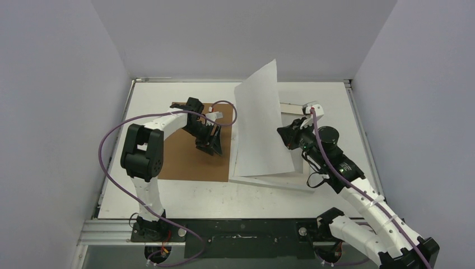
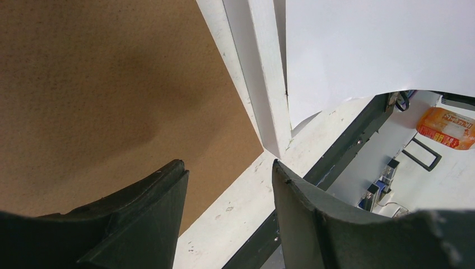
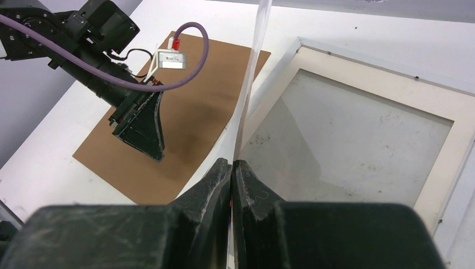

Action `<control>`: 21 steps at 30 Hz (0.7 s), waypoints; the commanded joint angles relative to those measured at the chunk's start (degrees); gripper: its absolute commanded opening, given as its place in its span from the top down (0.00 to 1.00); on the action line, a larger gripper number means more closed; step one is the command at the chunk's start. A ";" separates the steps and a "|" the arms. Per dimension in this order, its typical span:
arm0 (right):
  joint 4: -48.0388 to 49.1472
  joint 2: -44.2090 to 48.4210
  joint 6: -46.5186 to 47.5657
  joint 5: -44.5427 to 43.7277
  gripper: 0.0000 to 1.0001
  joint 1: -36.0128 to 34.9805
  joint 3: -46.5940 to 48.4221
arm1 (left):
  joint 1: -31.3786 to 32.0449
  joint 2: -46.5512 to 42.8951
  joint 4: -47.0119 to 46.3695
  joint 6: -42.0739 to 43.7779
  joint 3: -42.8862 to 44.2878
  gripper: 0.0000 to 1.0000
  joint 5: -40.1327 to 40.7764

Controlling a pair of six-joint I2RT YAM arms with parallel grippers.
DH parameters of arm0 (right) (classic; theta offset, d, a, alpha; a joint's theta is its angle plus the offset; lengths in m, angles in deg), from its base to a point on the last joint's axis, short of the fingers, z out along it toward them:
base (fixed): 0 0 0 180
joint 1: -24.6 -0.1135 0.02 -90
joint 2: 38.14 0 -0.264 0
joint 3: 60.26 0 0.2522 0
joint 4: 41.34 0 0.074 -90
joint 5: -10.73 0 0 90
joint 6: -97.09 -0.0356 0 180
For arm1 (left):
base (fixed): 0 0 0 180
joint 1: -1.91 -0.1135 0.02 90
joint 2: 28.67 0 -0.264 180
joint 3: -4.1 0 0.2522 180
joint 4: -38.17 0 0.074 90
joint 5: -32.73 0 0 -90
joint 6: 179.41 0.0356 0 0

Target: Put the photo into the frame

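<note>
The photo [image 1: 257, 123] stands nearly upright over the frame, its plain white back towards the top camera; the printed side is hidden. My right gripper [image 1: 287, 134] is shut on its right edge. In the right wrist view the pinched sheet [image 3: 255, 61] shows edge-on above the closed gripper [image 3: 232, 162]. The white-bordered frame [image 1: 274, 183] lies flat on the table under the photo, its clear middle visible in the right wrist view [image 3: 392, 84]. My left gripper [image 1: 215, 147] is open and empty, low over the right edge of the brown backing board, beside the frame's left rail [image 2: 266, 84].
The brown backing board [image 1: 185, 159] lies flat left of the frame and also shows in the left wrist view [image 2: 101, 84]. Grey walls enclose the white table on three sides. The left arm's purple cable [image 1: 112, 140] loops above the table's left side.
</note>
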 commanded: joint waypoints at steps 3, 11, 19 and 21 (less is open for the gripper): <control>3.66 -0.82 -1.56 -4.67 0.95 0.20 -1.02 | -0.40 -1.98 -0.42 -0.13 2.20 0.45 -1.32; 3.13 -1.40 -1.10 -7.06 0.95 0.26 -3.94 | -0.46 -1.90 -0.28 0.04 2.25 0.45 -1.39; 2.21 -4.23 0.64 -7.68 0.95 0.66 -4.37 | -0.42 -2.08 -0.12 0.04 2.51 0.45 -1.47; 1.66 -5.16 0.97 -7.90 0.95 1.01 -4.28 | -0.40 -2.08 -0.02 0.00 2.61 0.45 -1.48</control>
